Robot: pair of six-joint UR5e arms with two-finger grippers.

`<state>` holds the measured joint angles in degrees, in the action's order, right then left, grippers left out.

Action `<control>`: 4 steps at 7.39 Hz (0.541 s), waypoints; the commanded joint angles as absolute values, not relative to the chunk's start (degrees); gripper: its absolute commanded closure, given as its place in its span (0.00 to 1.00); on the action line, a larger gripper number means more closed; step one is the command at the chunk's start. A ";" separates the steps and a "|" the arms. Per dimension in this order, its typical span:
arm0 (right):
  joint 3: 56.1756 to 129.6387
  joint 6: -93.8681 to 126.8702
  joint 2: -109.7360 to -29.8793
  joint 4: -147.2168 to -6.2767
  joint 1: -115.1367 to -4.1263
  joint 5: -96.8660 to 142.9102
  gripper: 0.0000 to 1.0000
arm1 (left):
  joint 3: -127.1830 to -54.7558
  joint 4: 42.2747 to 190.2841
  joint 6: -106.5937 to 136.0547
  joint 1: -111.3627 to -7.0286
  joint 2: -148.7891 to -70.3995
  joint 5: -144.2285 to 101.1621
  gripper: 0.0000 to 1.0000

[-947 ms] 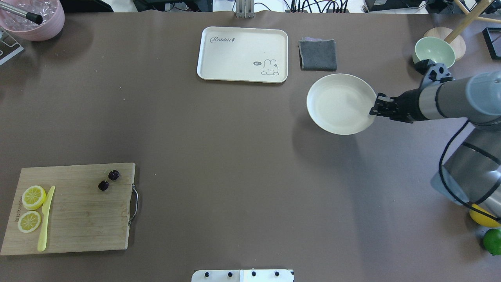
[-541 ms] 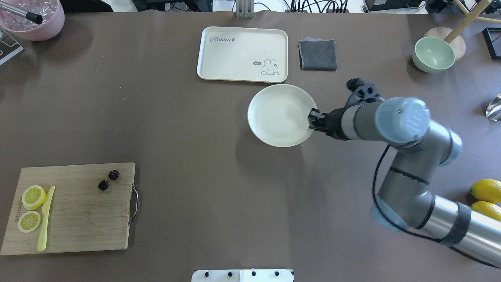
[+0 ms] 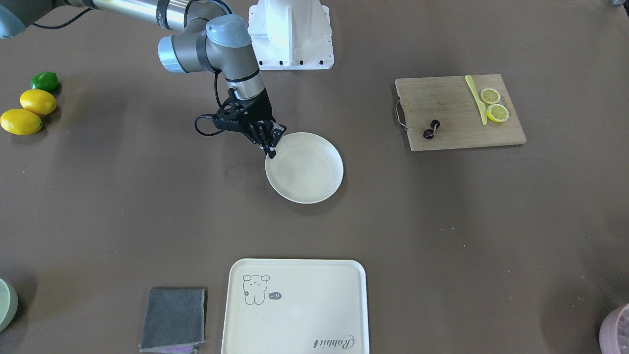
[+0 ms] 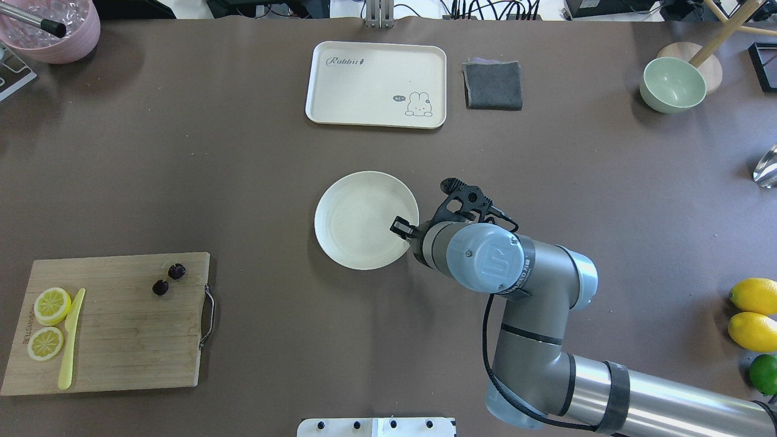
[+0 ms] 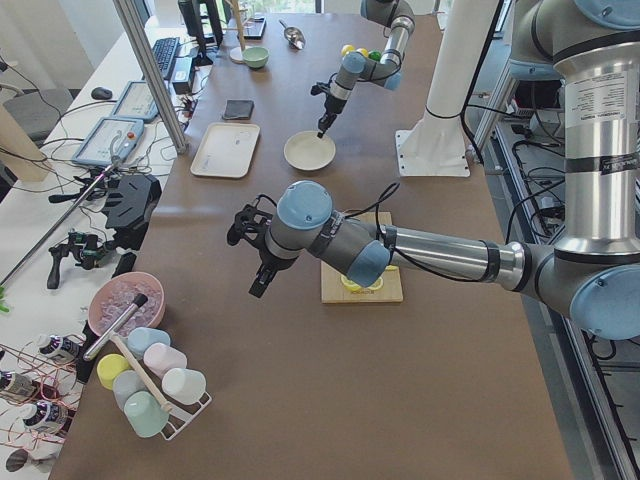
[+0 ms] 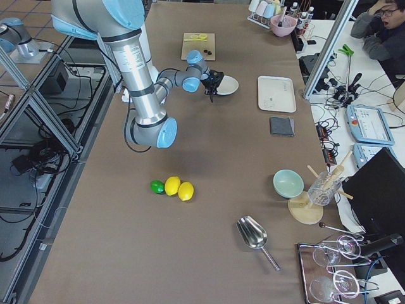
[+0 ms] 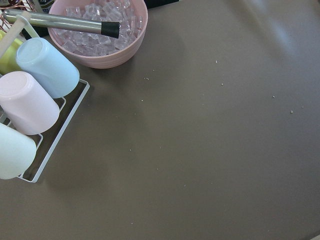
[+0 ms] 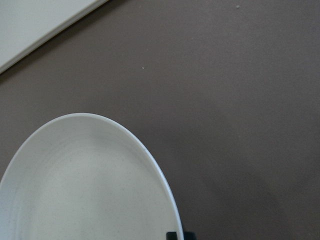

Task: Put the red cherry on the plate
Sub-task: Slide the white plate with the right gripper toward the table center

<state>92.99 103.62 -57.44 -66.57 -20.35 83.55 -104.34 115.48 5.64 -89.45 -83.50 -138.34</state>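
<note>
The red cherry (image 4: 168,279) is a pair of tiny dark fruits lying on the wooden cutting board (image 4: 121,340) at the near left, also seen from the front as the cherry (image 3: 432,130). My right gripper (image 4: 403,229) is shut on the right rim of the round cream plate (image 4: 358,221) at the table's middle. The right wrist view shows the plate (image 8: 85,185) close below. Whether the plate rests on the table or hangs just above it I cannot tell. My left gripper (image 5: 262,275) shows only in the exterior left view, far from the board; open or shut I cannot tell.
Two lemon slices (image 4: 50,321) and a yellow knife (image 4: 70,340) lie on the board's left part. At the back stand a cream tray (image 4: 376,67), a grey cloth (image 4: 493,85) and a green bowl (image 4: 672,85). Lemons (image 4: 753,312) lie near right. A pink ice bowl (image 4: 54,30) stands far left.
My right arm has carried the plate from the table's right side leftward and nearer, to the middle. The cherry and the board have not moved.
</note>
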 commanded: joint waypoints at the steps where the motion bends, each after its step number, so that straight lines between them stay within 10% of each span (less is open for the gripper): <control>1: 91.75 99.79 -55.20 -66.88 -20.91 83.40 0.17 | -104.33 115.40 5.71 -89.38 -83.50 -138.34 0.02; 2: 92.63 95.93 -55.11 -67.15 -22.05 83.58 0.00 | -104.33 115.31 5.71 -89.38 -83.50 -138.34 0.02; 4: 96.74 91.09 -57.81 -68.89 -29.84 93.02 0.00 | -105.11 116.01 12.33 -87.03 -83.93 -139.82 0.01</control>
